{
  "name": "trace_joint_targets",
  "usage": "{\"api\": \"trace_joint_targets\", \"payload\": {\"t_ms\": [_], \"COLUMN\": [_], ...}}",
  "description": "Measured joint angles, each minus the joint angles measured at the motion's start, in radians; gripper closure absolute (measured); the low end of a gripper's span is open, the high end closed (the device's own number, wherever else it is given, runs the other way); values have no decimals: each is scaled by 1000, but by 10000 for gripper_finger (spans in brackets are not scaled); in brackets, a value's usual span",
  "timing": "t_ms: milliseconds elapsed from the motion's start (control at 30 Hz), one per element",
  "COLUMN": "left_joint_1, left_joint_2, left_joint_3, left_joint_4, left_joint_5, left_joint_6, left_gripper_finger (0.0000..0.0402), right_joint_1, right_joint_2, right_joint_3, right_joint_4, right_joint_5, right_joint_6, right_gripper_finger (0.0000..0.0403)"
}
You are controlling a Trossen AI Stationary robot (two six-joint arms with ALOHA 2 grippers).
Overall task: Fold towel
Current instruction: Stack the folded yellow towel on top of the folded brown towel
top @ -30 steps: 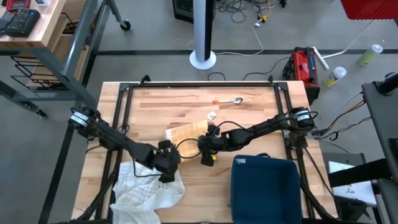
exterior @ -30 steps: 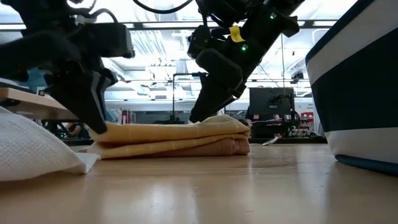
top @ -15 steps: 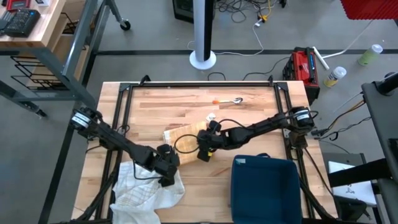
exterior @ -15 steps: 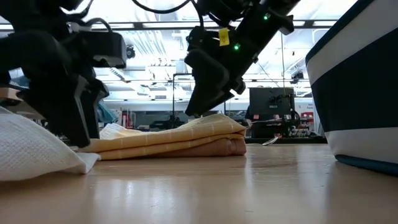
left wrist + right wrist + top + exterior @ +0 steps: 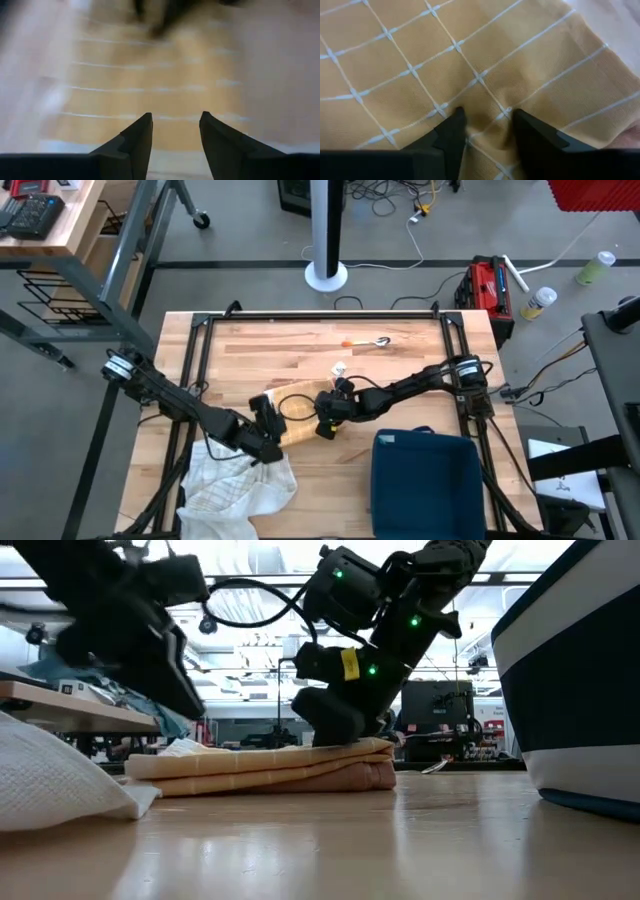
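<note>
A yellow towel [image 5: 293, 402] with a white grid lies folded in several layers at the table's middle, flat on the wood [image 5: 260, 766]. My right gripper [image 5: 487, 114] stands on the towel's right end [image 5: 325, 422], fingers apart, tips on the cloth. My left gripper [image 5: 175, 117] is open and hangs above the towel's left end [image 5: 266, 418] [image 5: 150, 635], with nothing between its fingers. My right gripper sets both fingertips [image 5: 455, 120] down on the towel's top layer [image 5: 485, 95], near its right end. The fingers come from above, slanting in from the table's right. The cloth puckers a little between the tips. The towel stays flat on the table.
A white waffle towel [image 5: 235, 488] [image 5: 55, 785] is heaped at the near left, close to my left arm. A dark blue bin [image 5: 425, 485] stands at the near right. A spoon [image 5: 376, 341] and a small white scrap [image 5: 340, 367] lie toward the far edge.
My left gripper has risen from the towel's left end and moved toward the far edge, over the towel. That end, lifted a moment ago, now lies flat. My right gripper has come down onto the towel's top at its right end.
</note>
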Motion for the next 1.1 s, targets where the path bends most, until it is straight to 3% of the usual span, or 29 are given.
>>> {"api": "trace_joint_targets", "payload": {"t_ms": [100,267,367,633,733,800,967,1100], "left_joint_1": [35,71,63,54,48,49,84,122], "left_joint_2": [3,4,-4,-41,-61,-66,-10,52], "left_joint_3": [-57,-177,-216,-174,-152,-140,-141,-141], "left_joint_4": [2,27,76,2,18,116,493,560], "left_joint_5": [-65,75,93,145,144,120,60,64], "left_joint_6": [-26,-191,-245,-209,-194,-123,133,172], "left_gripper_finger": [262,288,304,335,342,346,357,365], "right_joint_1": [0,0,0,-15,-41,-67,-129,-135], "right_joint_2": [2,-17,-51,-173,-225,-253,-273,-235], "right_joint_3": [0,2,0,1,1,1,-10,-12], "right_joint_4": [-2,-16,-29,-136,-253,-318,-307,-276], "right_joint_5": [-2,-13,-17,-13,-33,-72,-172,-250], "right_joint_6": [11,8,-6,46,79,103,113,136], "right_gripper_finger": [268,300,315,333,324,309,257,215]}}
